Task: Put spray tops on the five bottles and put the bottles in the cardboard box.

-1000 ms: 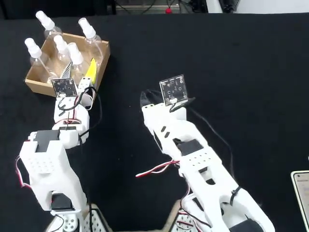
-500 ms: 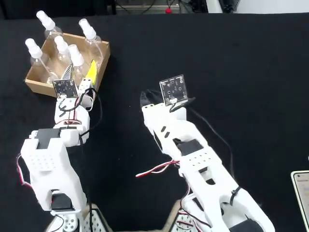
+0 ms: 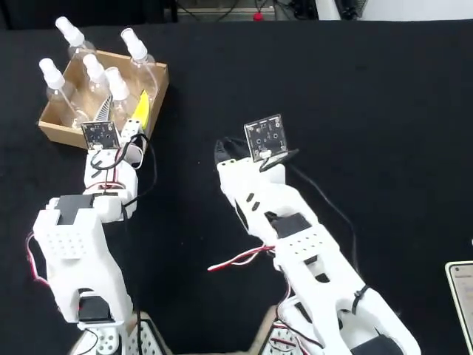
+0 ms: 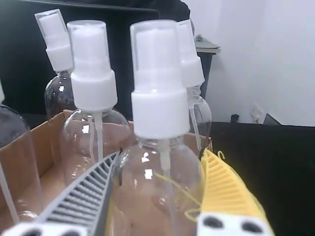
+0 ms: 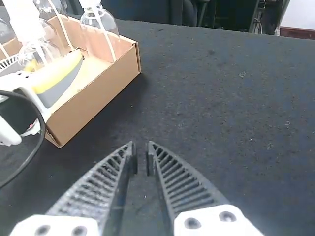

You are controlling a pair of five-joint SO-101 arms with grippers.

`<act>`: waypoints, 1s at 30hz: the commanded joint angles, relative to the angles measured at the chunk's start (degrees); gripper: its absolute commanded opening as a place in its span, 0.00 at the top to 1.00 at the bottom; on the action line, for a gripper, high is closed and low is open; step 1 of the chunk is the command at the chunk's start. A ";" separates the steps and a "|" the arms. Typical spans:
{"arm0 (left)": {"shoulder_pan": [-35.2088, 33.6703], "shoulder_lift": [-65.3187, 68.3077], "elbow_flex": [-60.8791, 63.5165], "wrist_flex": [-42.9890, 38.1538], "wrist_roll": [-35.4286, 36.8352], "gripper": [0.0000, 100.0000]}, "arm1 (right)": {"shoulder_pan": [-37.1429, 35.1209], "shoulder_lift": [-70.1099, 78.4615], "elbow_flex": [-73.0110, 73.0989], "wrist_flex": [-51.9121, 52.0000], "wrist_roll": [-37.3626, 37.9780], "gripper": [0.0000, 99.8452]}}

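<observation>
**A:** Upper left of the high view, that was where it all sat. The cardboard box [image 3: 59,133] lay on the black table [image 3: 332,89], and four bottles [image 3: 137,63] stood upright inside it, each with a white cap.

**B:** And the fifth bottle [image 3: 118,97]?

**A:** In the box too, at the lower right corner of it, nearest the arms. The left gripper [image 3: 122,109] was right on it, open around the clear body. The grey finger [image 4: 83,196] stood beside one flank and the yellow finger [image 4: 226,191] beside the other.

**B:** The left wrist view backed that up?

**A:** Plainly. The fifth bottle [image 4: 157,191] stood upright dead centre between the two fingers, its spray top [image 4: 160,83] seated on the neck. The other bottles crowded behind it, and the brown wall of the box [image 4: 19,157] showed at lower left.

**B:** What about the other arm?

**A:** The right gripper [image 3: 222,154] hung over bare table near the middle of the high view, well apart from the box. In its own wrist view the right gripper [image 5: 141,147] had its jaws drawn together to a thin slit, with nothing between them.

**B:** Could it see the box?

**A:** Yes, the box [image 5: 98,93] was in the upper left of that frame, with the yellow finger [image 5: 56,76] inside it.
</observation>
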 commanded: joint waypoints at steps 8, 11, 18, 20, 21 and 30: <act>0.22 -0.09 -0.48 -0.26 0.09 0.75 | -0.79 0.22 -2.86 -1.58 0.44 0.96; 0.22 -0.09 -0.48 -0.26 0.09 0.75 | -0.79 0.22 -2.86 -1.58 0.44 0.96; 0.22 -0.18 -0.22 -0.26 0.09 0.75 | -0.79 0.22 -2.86 -1.58 0.44 0.96; 0.22 -0.18 -0.13 -0.26 0.09 0.75 | -0.79 0.22 -2.86 -1.58 0.44 0.96; 0.22 -0.18 -0.22 -0.26 0.09 0.75 | -0.79 0.22 -2.86 -1.58 0.44 0.96; -0.48 -0.18 -0.13 -0.26 0.09 0.75 | -0.79 0.22 -2.86 -1.58 0.44 0.96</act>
